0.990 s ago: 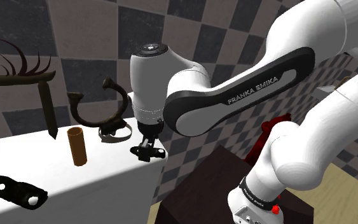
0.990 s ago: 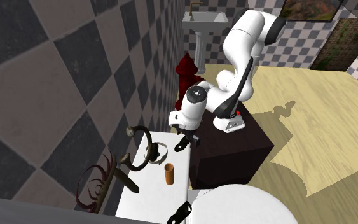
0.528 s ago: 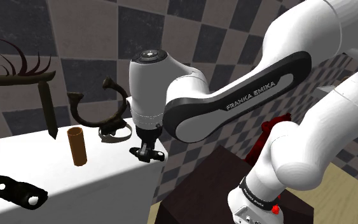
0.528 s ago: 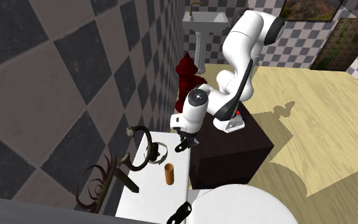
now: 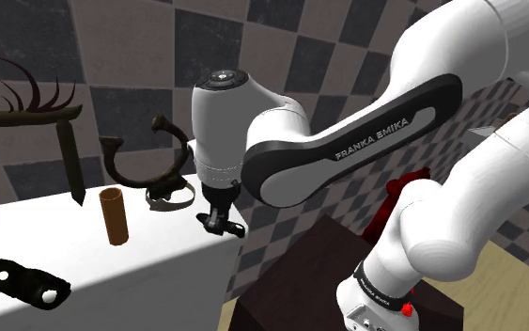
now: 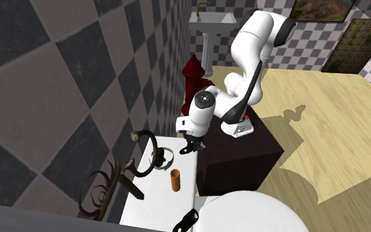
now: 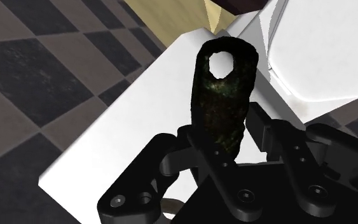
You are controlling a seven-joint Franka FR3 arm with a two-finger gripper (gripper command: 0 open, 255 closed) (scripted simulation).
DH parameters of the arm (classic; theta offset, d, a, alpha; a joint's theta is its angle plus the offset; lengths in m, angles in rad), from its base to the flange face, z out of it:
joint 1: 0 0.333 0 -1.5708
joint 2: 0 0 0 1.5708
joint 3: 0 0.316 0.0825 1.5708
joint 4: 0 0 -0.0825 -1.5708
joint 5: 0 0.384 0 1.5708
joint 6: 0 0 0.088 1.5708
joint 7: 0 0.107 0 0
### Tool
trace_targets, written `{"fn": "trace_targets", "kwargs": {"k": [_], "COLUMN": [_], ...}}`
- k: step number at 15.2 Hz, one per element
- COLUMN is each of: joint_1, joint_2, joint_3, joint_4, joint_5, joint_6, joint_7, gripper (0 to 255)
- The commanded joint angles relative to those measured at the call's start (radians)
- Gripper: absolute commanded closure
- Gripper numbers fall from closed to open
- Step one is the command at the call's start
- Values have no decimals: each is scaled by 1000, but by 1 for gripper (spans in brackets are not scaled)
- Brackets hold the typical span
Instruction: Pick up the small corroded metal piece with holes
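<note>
The arm (image 5: pixel 290 122) is glossy white with rounded shells, dark grey bands at its joints and white "FRANKA EMIKA" lettering (image 5: pixel 373 136) along one band. A thin red mark (image 5: pixel 409 307) sits near its base. The all-black housing of the jaws carries small round screw recesses (image 7: pixel 315 189).

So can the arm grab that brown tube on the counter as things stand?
Probably not: the path to the tube looks open, but the tool is shut on a dark metal piece with a hole.
</note>
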Motion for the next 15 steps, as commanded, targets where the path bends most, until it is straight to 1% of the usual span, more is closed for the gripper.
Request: {"fn": "trace_targets", "kwargs": {"k": [1, 13, 15], "joint_1": [-1, 10, 10], "joint_2": [-14, -100, -101], "joint_3": [-7, -31, -31], "joint_4": [9, 102, 104], "joint_5": [7, 44, 44], "joint_6": [-31, -202, -204], "joint_7": [-12, -64, -64], "gripper": [255, 255, 255]}}
